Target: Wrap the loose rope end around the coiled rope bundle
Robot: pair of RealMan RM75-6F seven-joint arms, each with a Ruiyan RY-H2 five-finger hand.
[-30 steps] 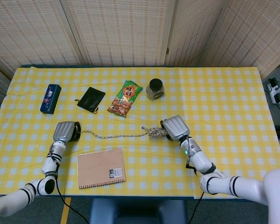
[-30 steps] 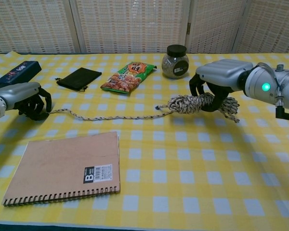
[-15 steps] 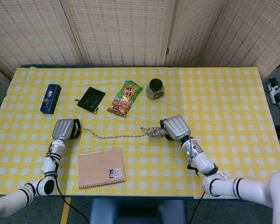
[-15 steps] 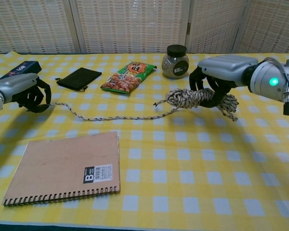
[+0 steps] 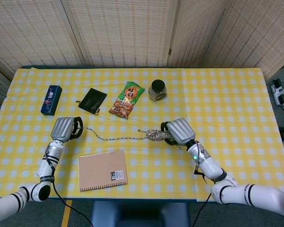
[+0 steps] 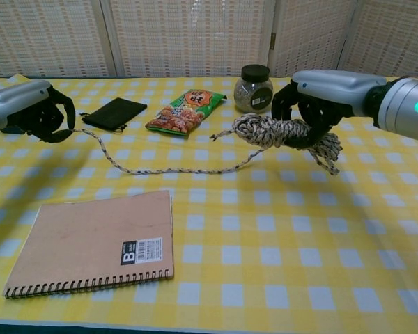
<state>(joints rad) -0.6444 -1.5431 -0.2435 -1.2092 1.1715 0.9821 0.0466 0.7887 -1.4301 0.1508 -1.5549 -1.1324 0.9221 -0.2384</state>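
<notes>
Although both hands have their hold, no wrap of the free end shows yet, so I judge the winding itself is all to come. Nearest lies the notebook (image 6: pixel 94 240), at 7 o'clock on the table (image 6: pixel 348 229). Beyond it, the right hand (image 6: pixel 313 111) clamps the rope bundle (image 6: pixel 275 131) clear of the cloth near centre; the left hand (image 6: pixel 29 110), at 9 o'clock, grips the loose end (image 6: pixel 97 149), which sags between them. Farthest sit the snack bag (image 6: pixel 187 111) and jar (image 6: pixel 256 88).
</notes>
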